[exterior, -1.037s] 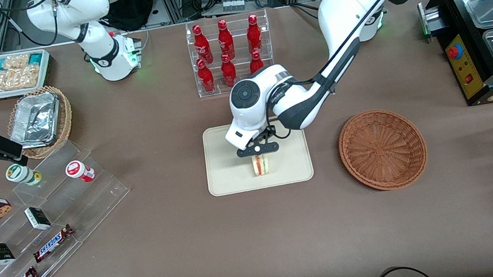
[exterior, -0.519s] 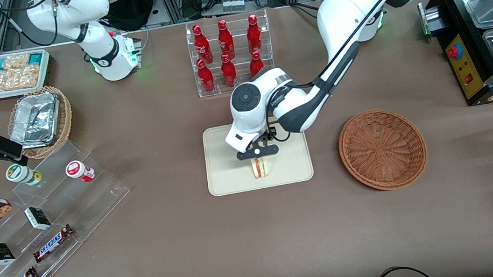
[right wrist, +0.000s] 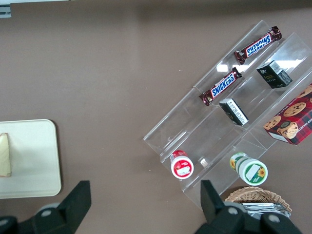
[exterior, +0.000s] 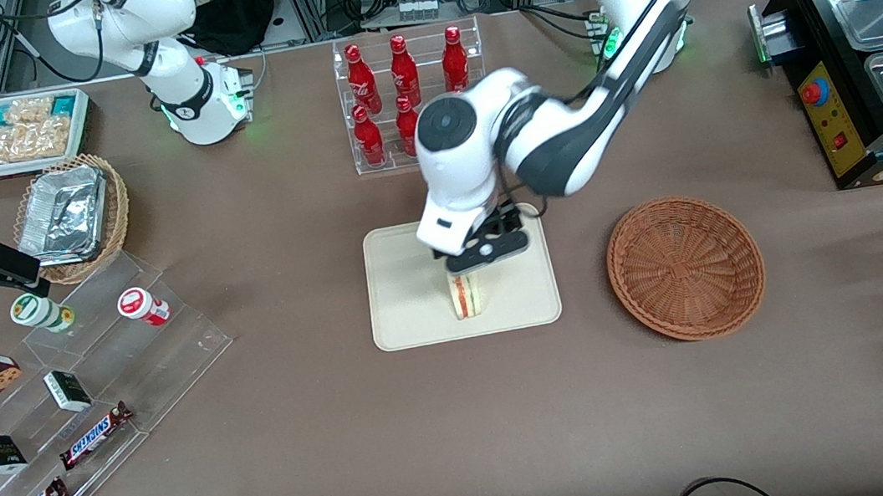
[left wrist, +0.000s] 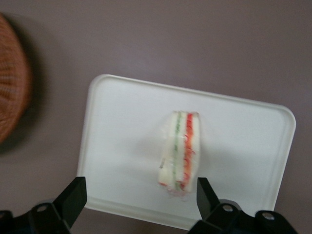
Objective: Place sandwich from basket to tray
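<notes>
the pincer (exterior: pixel 484 249) hangs above the tray (exterior: pixel 406 303), its fingers (left wrist: pixel 73 197) spread apart with nothing between them. in the front view the arm's wrist covers the part of the tray farthest from the camera, and the pincer overlaps the top end of the sandwich (exterior: pixel 465 294), so only its nearer part shows there. the sandwich stands on edge on the tray, roughly mid-tray, slightly toward the camera-near rim. in the left wrist view the sandwich (left wrist: pixel 179 151) is whole and clear, red and green filling stripes facing up, lying between the two finger tips but well below them, not touching either. the tray (left wrist: pixel 122 146) is seen almost complete there, one rim edge cut off by the pincer body. the basket (exterior: pixel 685 266) sits on the surface (exterior: pixel 348 445) beside the tray toward the working arm's end, holding nothing; in the left wrist view only a blurred sliver of it (left wrist: pixel 12 107) shows at the frame edge. in the right wrist view the sandwich (right wrist: pixel 4 155) is cut off by the frame, just a pale strip on the tray (right wrist: pixel 34 161). a rack of red bottles (exterior: pixel 406 96) stands farther from the camera than the tray, partly covered by the arm.
</notes>
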`<state>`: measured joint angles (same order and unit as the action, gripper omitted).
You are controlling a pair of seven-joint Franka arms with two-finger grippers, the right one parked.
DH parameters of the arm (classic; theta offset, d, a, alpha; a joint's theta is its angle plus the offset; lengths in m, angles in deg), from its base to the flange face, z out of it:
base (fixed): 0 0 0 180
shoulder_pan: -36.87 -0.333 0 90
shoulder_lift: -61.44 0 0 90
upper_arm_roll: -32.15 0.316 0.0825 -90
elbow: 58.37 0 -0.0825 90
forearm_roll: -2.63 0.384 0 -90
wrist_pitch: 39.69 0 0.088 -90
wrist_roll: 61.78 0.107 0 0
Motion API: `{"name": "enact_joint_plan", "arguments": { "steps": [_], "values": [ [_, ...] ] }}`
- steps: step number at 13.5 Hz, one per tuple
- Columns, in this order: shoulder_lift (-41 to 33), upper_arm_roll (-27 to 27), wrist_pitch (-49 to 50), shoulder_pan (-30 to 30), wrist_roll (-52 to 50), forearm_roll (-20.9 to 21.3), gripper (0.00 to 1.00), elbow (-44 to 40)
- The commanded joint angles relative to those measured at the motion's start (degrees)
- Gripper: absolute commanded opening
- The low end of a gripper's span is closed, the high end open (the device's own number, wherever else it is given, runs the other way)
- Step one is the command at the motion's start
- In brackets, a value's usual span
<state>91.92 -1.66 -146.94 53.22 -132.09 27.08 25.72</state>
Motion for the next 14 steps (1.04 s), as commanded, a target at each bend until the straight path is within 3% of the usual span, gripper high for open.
{"name": "enact_joint_plan", "arguments": {
  "steps": [1,4,6,10,14],
  "values": [
    [-8.4,0.3,3.7,-4.5,-1.9,-2.8,0.99,3.5],
    [-16.2,0.2,7.5,-10.3,-0.4,-4.1,0.99,7.7],
    [-19.9,0.2,8.3,-14.8,1.6,-7.0,0.99,9.2],
    [-24.8,0.3,15.2,-22.8,18.0,-14.6,0.99,9.2],
    [-27.0,0.3,18.1,-27.9,28.7,-16.4,0.99,8.7]
  ]
}}
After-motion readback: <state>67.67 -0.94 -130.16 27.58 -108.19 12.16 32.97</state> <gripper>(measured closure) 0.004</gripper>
